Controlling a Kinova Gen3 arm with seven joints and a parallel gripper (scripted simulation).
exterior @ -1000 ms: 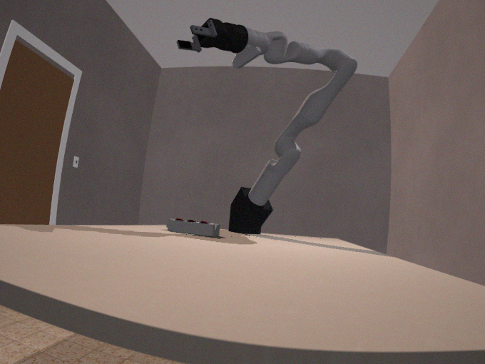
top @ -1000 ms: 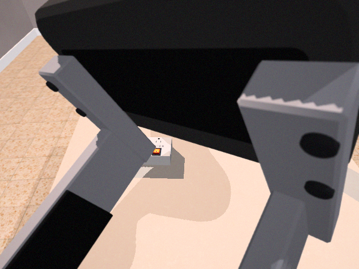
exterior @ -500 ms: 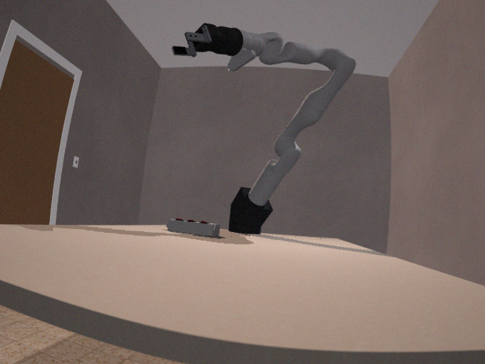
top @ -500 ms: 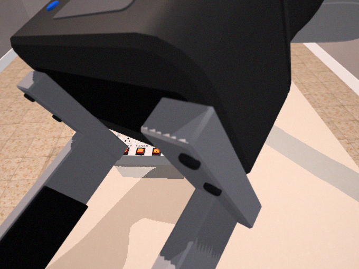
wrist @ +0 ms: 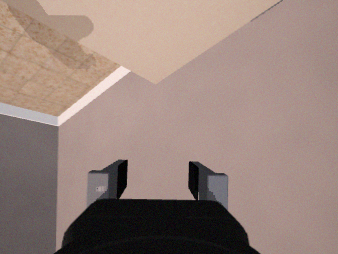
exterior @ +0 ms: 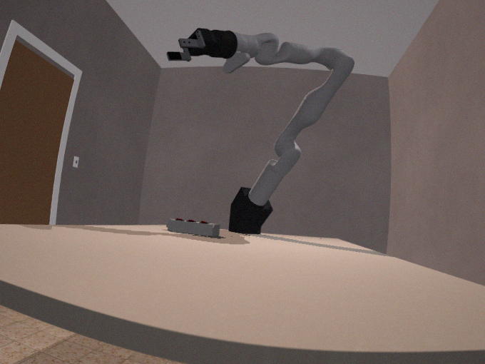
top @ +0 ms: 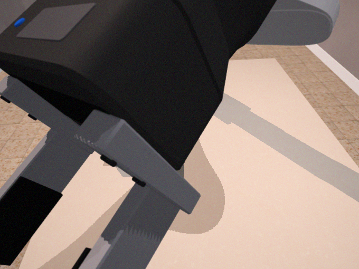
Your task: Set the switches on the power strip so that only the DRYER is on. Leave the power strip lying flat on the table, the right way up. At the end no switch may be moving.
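In the exterior view we see a pale grey arm [exterior: 313, 105] rising from a black base [exterior: 240, 219] on a light table [top: 290, 217] [exterior: 274, 290] [wrist: 165, 30]. The arm leans toward one o'clock, bends at its top, and reaches across toward nine o'clock. At its end, around eleven o'clock in that view, the gripper [top: 60, 228] [exterior: 176, 50] [wrist: 158, 173] hangs high above the table. Its two fingers stand fully apart, and we find nothing between them.

The power strip [exterior: 192, 228] lies flat on the table, switches up, at about seven o'clock from the middle of the exterior view and just to the nine o'clock side of the base. Three red switches [exterior: 191, 220] show along its top; we cannot read their labels or tell which are on. In the top view, the gripper hides nearly all of the strip. Beyond the table, toward nine o'clock, stands a brown door [exterior: 35, 129] with a white frame.

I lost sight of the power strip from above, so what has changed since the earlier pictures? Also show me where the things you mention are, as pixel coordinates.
The pincer [top: 66, 240] [exterior: 177, 49] [wrist: 158, 173] has moved left in the top and exterior views, and slightly lower in the exterior one. From above, it now hides the power strip [exterior: 192, 227], which was partly visible before. Nothing was taken hold of or let go. The strip and the arm's base [exterior: 249, 217] stayed put.
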